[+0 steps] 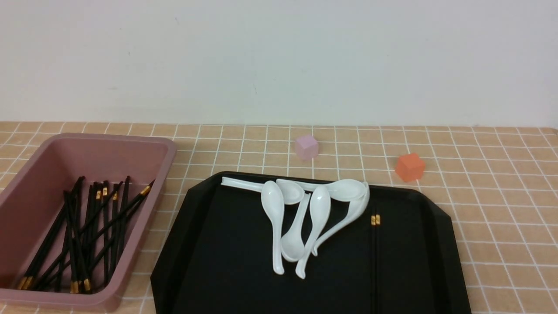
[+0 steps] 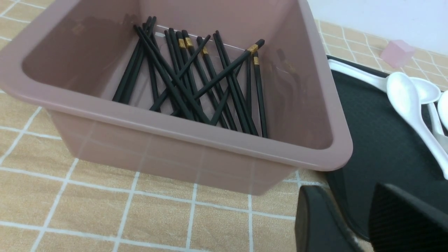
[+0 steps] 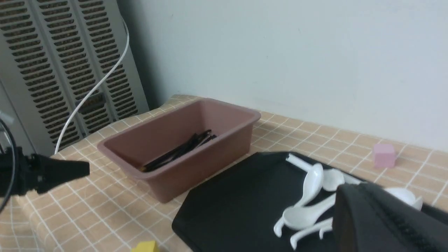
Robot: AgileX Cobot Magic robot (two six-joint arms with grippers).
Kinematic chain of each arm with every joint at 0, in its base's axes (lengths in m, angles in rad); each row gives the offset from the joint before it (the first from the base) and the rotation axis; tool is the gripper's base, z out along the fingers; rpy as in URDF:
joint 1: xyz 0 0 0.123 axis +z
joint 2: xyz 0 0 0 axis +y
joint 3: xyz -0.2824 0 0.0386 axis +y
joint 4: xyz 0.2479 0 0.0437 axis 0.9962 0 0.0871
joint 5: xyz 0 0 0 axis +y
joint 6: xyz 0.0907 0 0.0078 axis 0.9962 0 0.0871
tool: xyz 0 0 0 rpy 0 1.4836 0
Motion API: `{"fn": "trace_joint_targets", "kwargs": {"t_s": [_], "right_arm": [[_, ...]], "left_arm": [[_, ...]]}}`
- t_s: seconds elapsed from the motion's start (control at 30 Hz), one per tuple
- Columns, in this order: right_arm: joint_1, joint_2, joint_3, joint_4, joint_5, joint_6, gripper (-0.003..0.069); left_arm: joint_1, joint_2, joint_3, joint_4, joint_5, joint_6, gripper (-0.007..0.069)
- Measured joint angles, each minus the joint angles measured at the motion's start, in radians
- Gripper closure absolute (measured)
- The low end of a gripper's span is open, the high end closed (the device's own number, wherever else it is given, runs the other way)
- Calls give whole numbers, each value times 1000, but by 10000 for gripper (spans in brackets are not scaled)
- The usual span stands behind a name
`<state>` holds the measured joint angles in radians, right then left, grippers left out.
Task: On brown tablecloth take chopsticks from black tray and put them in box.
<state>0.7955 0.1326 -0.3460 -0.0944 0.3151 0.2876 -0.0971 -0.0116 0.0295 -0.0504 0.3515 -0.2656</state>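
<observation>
A pair of black chopsticks (image 1: 375, 220) lies on the right part of the black tray (image 1: 226, 261), gold bands toward the far side. Several more chopsticks (image 1: 87, 235) lie crossed inside the mauve box (image 1: 144, 209) to the tray's left, on the brown tablecloth (image 1: 501, 205). Neither gripper shows in the front view. My left gripper (image 2: 360, 215) hovers open and holds nothing, just outside the box (image 2: 196, 129) near the tray's corner. My right gripper (image 3: 353, 197) is shut with nothing in it, short of the white spoons (image 3: 308, 210); it hides the tray's chopsticks in that view.
Several white soup spoons (image 1: 305, 218) lie piled in the tray's far middle. A pink cube (image 1: 306, 147) and an orange cube (image 1: 409, 167) stand behind the tray. A yellow cube (image 3: 144, 246) sits near the table's front edge. A wall closes the back.
</observation>
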Motion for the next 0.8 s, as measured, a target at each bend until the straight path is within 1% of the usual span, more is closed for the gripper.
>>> {"fn": "trace_joint_targets", "kwargs": {"t_s": [0.57,0.8], "right_arm": [[0,-2,22,-5,-1,9,643],[0,-2,33,-33,-26,9,635]], "left_arm": [[0,0,0,0,0,0,385],[0,0,0,0,0,0,385]]}}
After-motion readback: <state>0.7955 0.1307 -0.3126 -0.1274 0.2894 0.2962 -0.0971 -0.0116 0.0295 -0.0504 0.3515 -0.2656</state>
